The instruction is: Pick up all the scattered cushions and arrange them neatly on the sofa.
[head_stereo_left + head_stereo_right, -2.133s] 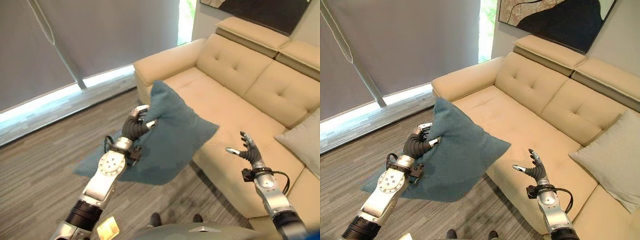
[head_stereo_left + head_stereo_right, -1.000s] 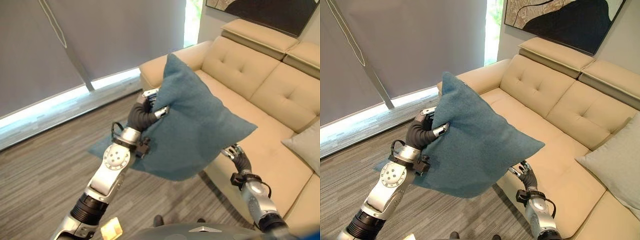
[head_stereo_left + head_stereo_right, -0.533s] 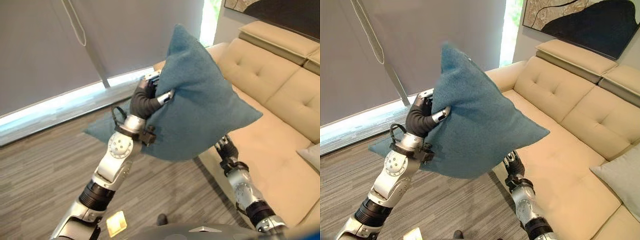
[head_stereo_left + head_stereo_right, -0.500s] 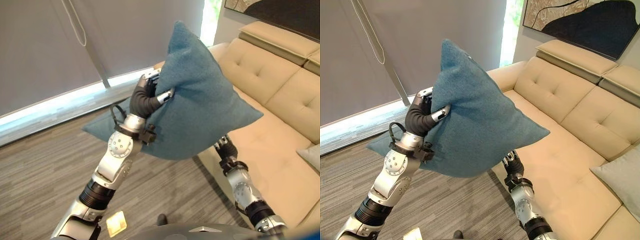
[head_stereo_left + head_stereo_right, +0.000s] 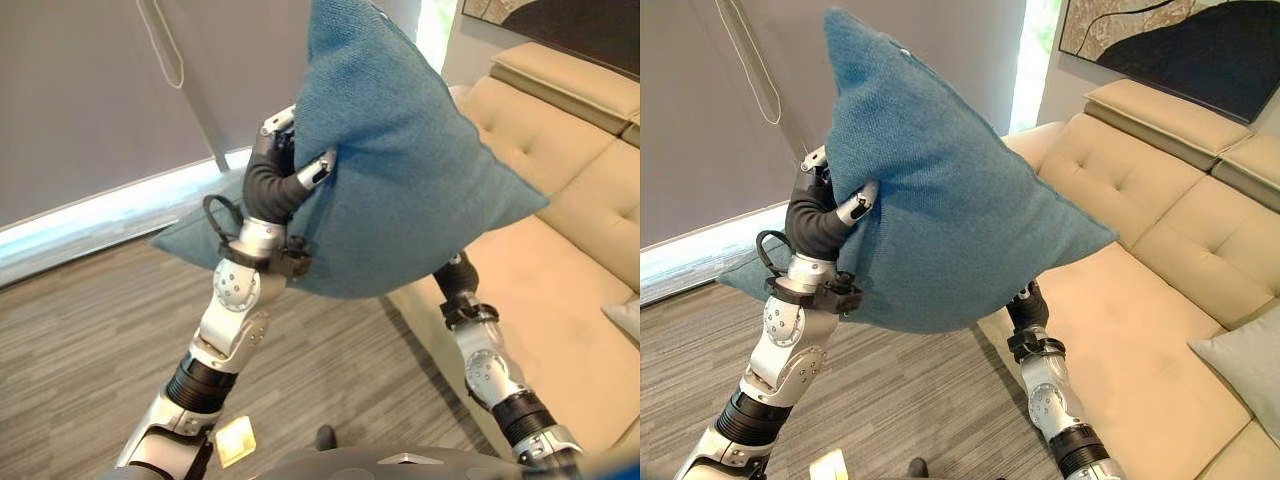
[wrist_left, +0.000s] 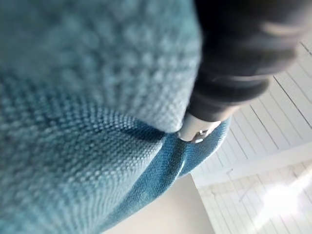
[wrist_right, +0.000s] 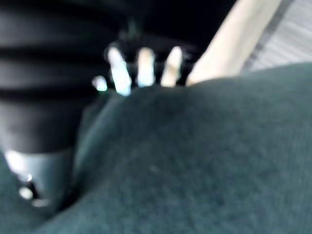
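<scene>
— Left eye view first: where is the teal cushion?

— Held up in the air in front of the robot, one corner pointing toward twelve o'clock and another stretching toward three o'clock over the seat of the beige sofa. It hangs clear of the wooden floor.

— What carries it?

— The left hand is clenched on the cushion's edge at about nine o'clock of the cushion, thumb and fingers pinching the fabric (the left wrist view shows a silver-tipped finger pressed into a fold of the teal weave).

— And the right hand?

— The right hand is up under the cushion at about five o'clock of it. Its wrist cover shows just below the fabric in the right eye view. In the right wrist view a row of silver fingers runs along the dark underside of the cushion, but whether they curl into the cloth or lie flat against it I cannot tell.

— Anything else on the sofa?

— A grey cushion sits on the seat toward four o'clock, well apart from the teal one. A dark painting hangs on the wall above the sofa back, and a grey blind covers the window at ten o'clock.
</scene>
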